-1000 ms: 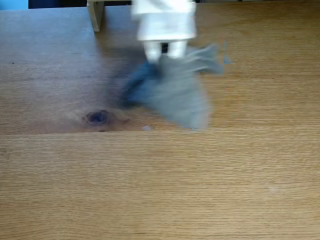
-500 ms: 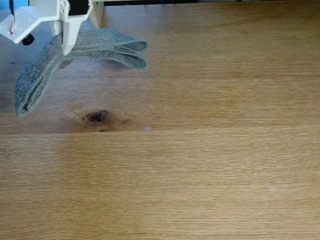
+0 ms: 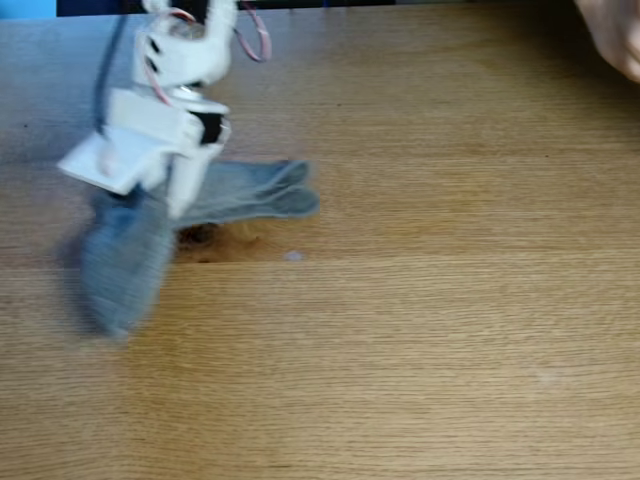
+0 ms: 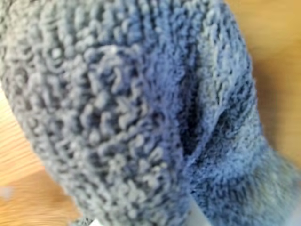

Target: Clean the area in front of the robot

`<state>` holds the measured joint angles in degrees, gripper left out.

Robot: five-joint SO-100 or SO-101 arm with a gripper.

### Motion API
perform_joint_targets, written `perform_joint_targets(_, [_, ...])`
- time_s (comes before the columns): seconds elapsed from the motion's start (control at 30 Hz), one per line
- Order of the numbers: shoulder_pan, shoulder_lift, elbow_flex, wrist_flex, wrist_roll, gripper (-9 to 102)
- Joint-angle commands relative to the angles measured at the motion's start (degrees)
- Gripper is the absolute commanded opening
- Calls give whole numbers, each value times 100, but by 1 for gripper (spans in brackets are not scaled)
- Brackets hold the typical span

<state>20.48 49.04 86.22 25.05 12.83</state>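
Across the left half of the oak tabletop [image 3: 430, 340], in the fixed view, the white robot arm [image 3: 178, 60] is dragging a grey sock [image 3: 125, 260], its flat gripper [image 3: 170, 190] pinching the fabric near a fold, jaws pressed on the sock. One flap is trailing toward the camera, blurred; another is lying flat to the right, beside the dark knot [image 3: 200, 236], which it is partly covering. In the wrist view the looped knit of the sock [image 4: 117, 108] is sitting close against the lens, with bare wood at the edges.

Wiping well is likely calling for the sock to be kept pressed flat on the wood rather than lifted, with strokes passing over the small pale speck [image 3: 292, 256] just right of the knot and another [image 3: 545, 378] well apart at lower right. The plank seam [image 3: 450, 256] may be catching the fabric's edge. A person's hand [image 3: 612, 35] is entering at the top right corner, well clear of the sock, yet worth watching should the strokes be reaching that way.
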Motion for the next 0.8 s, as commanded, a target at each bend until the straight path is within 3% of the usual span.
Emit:
perform_joint_targets(0.0, [-606, -79, -281, -334, 176, 0])
perform_joint_targets(0.43, [-1969, -1635, -281, -1740, 396, 0])
perform_joint_targets(0.6, [-2760, -1134, -229, -1310, 756, 0])
perform_joint_targets(0.77, [-3401, -431, -211, -97, 1354, 0])
